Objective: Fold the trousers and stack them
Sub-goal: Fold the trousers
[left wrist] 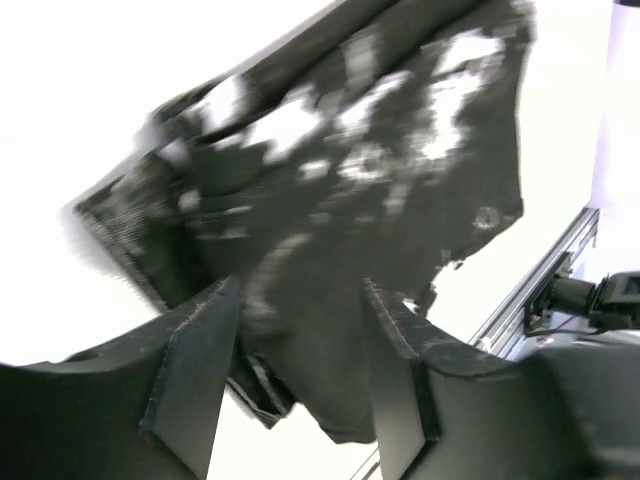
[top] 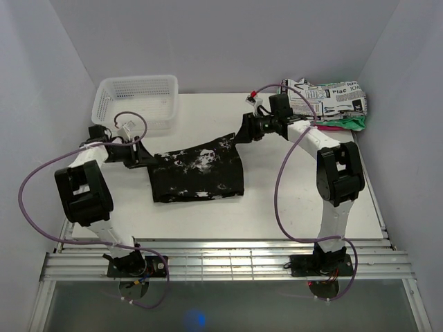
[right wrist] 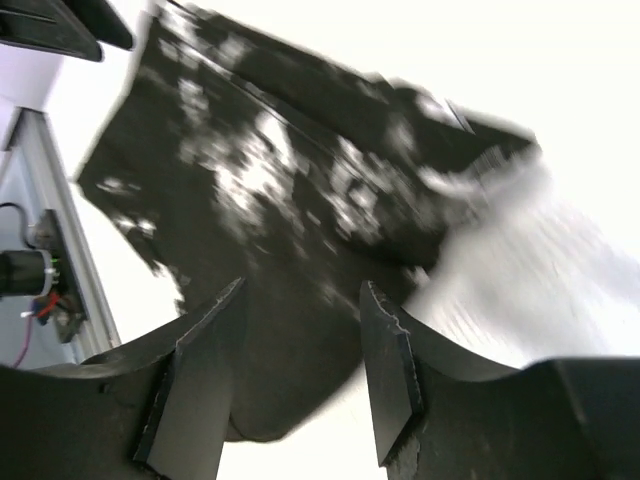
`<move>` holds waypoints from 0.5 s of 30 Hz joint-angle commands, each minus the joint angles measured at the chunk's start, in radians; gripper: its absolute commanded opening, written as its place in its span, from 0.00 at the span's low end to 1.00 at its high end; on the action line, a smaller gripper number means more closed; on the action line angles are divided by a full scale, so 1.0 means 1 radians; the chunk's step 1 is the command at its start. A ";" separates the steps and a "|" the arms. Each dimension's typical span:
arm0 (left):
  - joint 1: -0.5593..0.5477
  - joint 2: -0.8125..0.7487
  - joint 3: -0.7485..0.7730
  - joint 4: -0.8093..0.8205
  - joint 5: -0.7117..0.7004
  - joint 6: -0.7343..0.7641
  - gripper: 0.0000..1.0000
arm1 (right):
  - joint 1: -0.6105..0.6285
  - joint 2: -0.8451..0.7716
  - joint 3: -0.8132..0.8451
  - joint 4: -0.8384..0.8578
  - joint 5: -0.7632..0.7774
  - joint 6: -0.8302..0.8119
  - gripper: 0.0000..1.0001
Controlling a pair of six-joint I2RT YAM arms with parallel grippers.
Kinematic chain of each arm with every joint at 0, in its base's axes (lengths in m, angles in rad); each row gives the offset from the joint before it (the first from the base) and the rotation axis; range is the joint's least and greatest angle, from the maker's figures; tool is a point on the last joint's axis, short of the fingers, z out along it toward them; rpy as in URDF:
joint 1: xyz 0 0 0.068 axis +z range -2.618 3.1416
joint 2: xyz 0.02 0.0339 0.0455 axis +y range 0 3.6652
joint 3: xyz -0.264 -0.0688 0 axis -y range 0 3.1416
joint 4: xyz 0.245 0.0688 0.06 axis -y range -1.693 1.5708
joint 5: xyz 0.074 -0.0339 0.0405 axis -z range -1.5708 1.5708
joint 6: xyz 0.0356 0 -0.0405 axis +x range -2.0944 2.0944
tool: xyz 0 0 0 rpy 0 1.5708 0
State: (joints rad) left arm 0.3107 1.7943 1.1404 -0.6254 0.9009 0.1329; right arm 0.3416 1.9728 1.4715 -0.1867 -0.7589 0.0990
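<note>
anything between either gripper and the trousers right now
Nothing visible does. The left gripper and right gripper each look straight onto the trousers, fingers apart, with no other thing between.

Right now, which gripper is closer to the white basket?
Left. The left gripper sits just on the near side of the white basket, at the trousers' left edge. The right gripper is farther off to the basket's right, by the trousers' far right corner.
</note>
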 commanded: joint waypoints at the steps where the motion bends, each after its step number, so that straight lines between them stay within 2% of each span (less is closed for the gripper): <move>1: -0.004 -0.166 0.074 -0.083 0.107 0.117 0.63 | 0.046 -0.011 0.102 -0.022 -0.147 -0.001 0.55; 5: -0.053 -0.153 0.097 -0.176 0.194 0.191 0.62 | 0.092 0.090 0.127 0.032 -0.204 0.082 0.55; 9: -0.156 -0.106 0.061 -0.261 0.194 0.275 0.58 | 0.111 0.190 0.133 0.134 -0.243 0.159 0.55; 12: -0.162 -0.006 0.032 -0.402 0.159 0.417 0.51 | 0.112 0.274 0.159 0.168 -0.241 0.209 0.55; 15: -0.115 0.103 -0.005 -0.459 0.080 0.476 0.48 | 0.108 0.348 0.196 0.174 -0.197 0.229 0.56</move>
State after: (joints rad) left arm 0.1394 1.8153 1.1790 -0.9443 1.0286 0.4736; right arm 0.4656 2.2807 1.6081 -0.0635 -0.9604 0.2714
